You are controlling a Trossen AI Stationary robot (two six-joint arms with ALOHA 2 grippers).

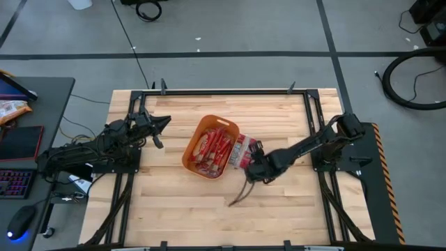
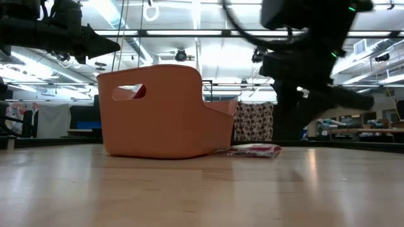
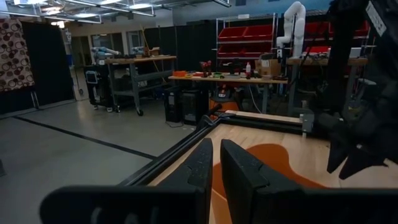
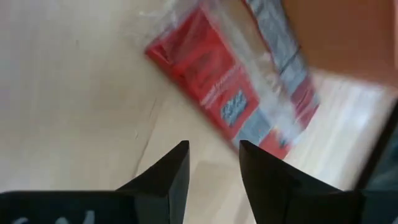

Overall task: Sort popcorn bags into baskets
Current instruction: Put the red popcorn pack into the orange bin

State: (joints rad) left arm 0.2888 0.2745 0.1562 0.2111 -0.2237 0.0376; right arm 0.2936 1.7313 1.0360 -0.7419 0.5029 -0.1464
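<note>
The orange basket (image 1: 211,146) stands mid-table and holds several red popcorn bags (image 1: 212,148). In the low view the basket (image 2: 161,110) shows its handle slot. Outside it, by its right wall, red-and-white popcorn bags (image 1: 242,151) lie flat on the wood, also seen in the low view (image 2: 252,150) and the right wrist view (image 4: 230,93). My right gripper (image 1: 255,162) hovers open just right of and above these bags, fingers (image 4: 214,162) pointing down at the bare table beside them. My left gripper (image 1: 163,123) is shut and waits raised, left of the basket.
Bare wood lies on the near side and the left of the basket. A black frame (image 1: 223,91) runs along the table's edges. A desk with a keyboard and a mouse (image 1: 21,174) stands off the table's left side. Shelves and workbenches (image 3: 249,68) fill the room beyond.
</note>
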